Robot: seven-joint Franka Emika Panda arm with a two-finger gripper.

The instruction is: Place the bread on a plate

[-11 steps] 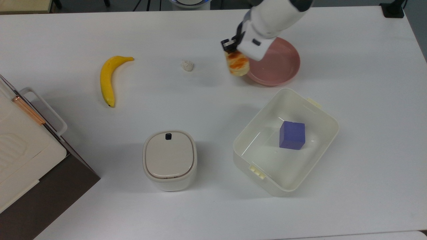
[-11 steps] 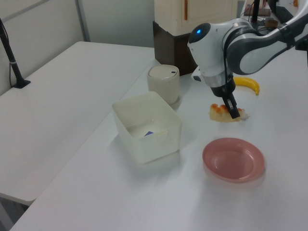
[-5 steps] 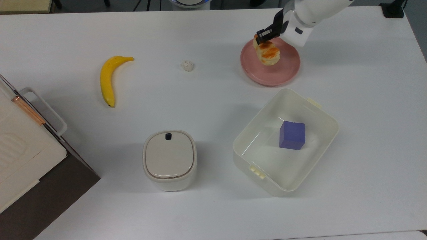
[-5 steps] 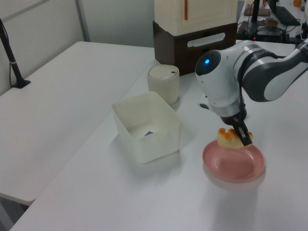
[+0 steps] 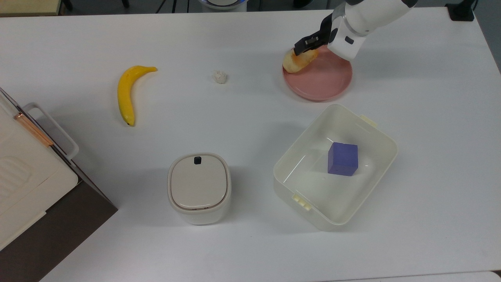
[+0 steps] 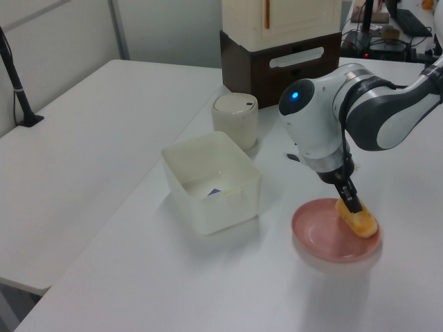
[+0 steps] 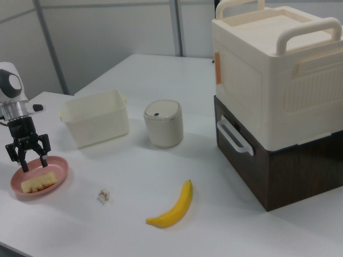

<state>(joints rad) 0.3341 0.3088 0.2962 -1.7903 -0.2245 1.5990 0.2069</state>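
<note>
The gripper (image 7: 28,156) hangs spread just above the bread (image 7: 37,182), gripping nothing. The bread lies on the plate (image 5: 325,82), against the rim, near the table's (image 5: 250,243) far edge in the top view. Placing looks done; next, lift straight clear. The arm hides part of the bread.

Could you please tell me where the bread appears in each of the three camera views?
Top view: the bread lies upper right of centre, at the pink plate's left edge.
Left view: the bread lies lower right, at the plate's right side.
Right view: the bread lies far left, on the plate.
Shared landmark: the plate.
</note>
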